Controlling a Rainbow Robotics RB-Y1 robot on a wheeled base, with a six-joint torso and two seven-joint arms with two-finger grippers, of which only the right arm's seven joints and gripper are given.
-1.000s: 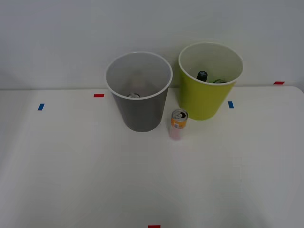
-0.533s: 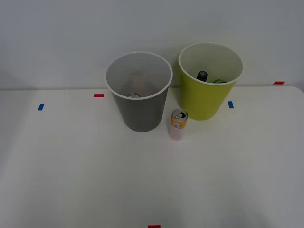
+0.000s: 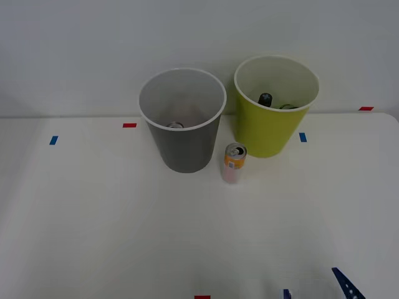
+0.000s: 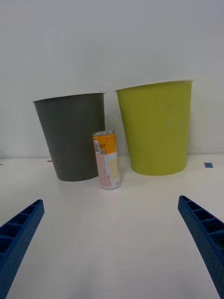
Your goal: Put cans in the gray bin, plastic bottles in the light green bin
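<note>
An orange and pink can [image 3: 234, 163] stands upright on the white table, in front of the gap between the two bins. The gray bin [image 3: 182, 146] holds another silver-topped can [image 3: 175, 125]. In the light green bin [image 3: 272, 134] lie plastic bottles, one with a dark cap [image 3: 265, 98] and one greenish [image 3: 288, 106]. My right gripper [image 3: 315, 291] is open at the table's near right edge, well short of the standing can. From the wrist, the can [image 4: 107, 160] stands ahead between the spread fingers [image 4: 18, 233], with the gray bin [image 4: 72, 138] and light green bin [image 4: 156, 128] behind it.
Small red tape marks [image 3: 129, 125] and blue tape marks [image 3: 303, 137] dot the table [image 3: 112, 224]. A plain wall rises right behind the bins.
My right gripper's blue fingertips have come into the front view at the bottom right. The can and both bins have not moved.
</note>
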